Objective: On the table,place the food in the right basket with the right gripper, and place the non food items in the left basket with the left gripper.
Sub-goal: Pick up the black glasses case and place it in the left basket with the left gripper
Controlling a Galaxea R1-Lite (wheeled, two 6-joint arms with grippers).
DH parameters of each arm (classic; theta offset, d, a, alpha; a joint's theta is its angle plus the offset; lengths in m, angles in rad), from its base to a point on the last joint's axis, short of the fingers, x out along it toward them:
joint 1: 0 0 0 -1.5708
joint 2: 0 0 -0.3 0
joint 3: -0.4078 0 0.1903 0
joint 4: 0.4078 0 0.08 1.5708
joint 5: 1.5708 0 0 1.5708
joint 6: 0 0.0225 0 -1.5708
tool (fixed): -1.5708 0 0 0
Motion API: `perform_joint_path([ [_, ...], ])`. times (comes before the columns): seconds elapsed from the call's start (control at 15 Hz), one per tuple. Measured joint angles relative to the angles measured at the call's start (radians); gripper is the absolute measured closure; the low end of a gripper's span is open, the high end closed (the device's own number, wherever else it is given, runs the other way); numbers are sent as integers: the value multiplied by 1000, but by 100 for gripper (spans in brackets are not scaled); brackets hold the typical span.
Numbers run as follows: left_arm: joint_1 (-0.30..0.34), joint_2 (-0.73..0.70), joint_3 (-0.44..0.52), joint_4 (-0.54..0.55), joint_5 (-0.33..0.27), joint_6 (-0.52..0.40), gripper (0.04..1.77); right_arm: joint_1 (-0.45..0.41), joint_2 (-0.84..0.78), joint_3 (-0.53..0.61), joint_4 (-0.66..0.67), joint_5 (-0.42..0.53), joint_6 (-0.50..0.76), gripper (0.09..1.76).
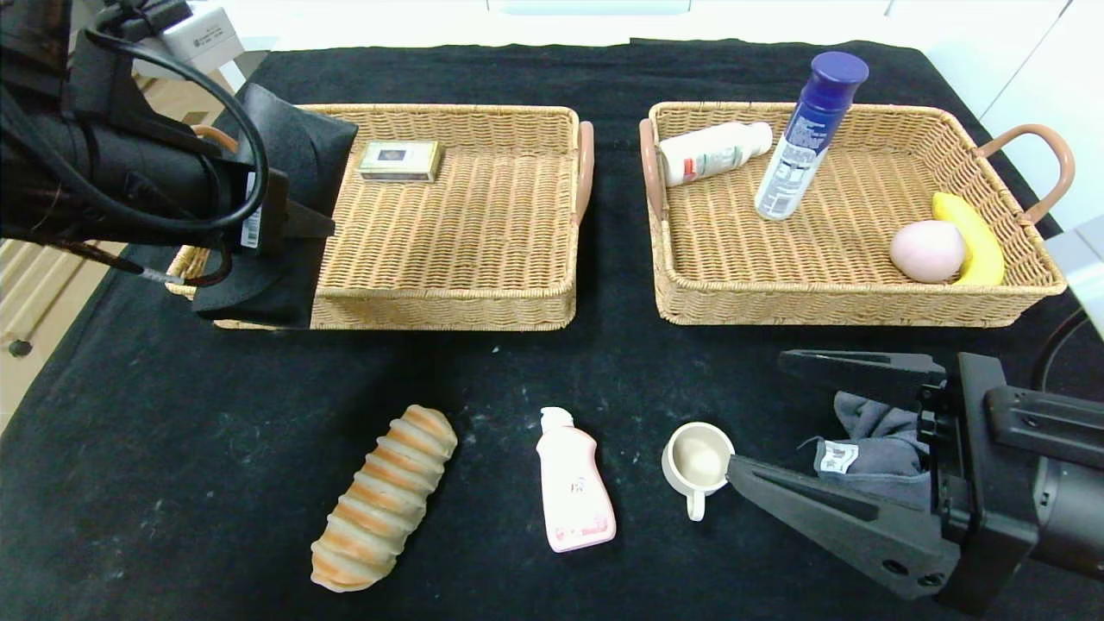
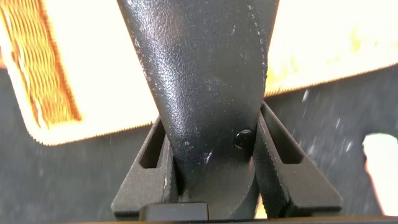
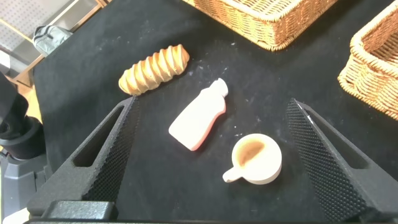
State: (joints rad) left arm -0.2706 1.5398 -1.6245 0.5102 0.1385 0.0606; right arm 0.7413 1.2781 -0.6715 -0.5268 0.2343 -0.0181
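My left gripper (image 1: 293,220) is shut on a black pouch (image 1: 285,164) and holds it over the left basket's (image 1: 448,302) left edge. In the left wrist view the pouch (image 2: 205,93) fills the gap between the fingers. My right gripper (image 1: 755,414) is open and empty, well above the table beside a cream cup (image 1: 697,461). A striped bread loaf (image 1: 384,498) and a pink bottle (image 1: 573,483) lie on the front of the table. In the right wrist view the gripper (image 3: 210,104) frames the cup (image 3: 256,159) and bottle (image 3: 199,117), with the loaf (image 3: 154,67) beyond.
A small box (image 1: 399,161) lies in the left basket. The right basket (image 1: 828,302) holds a white bottle (image 1: 714,152), a blue-capped can (image 1: 806,134), a pink egg shape (image 1: 927,250) and a banana (image 1: 970,235). A grey cloth (image 1: 871,453) lies under my right gripper.
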Motion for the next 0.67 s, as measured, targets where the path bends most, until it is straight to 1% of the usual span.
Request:
perform_joint_path([
  [0.2, -1, 70, -112, -14, -12, -48, 106, -7, -2, -2, -1, 0, 0, 14],
  [0.53, -3, 169, -204, -110, -7, -50, 106, -14, -8, -2, -19, 1, 0, 14],
  [0.67, -2, 209, -237, -170, -5, -51, 106, -14, -9, -1, -19, 1, -1, 14],
])
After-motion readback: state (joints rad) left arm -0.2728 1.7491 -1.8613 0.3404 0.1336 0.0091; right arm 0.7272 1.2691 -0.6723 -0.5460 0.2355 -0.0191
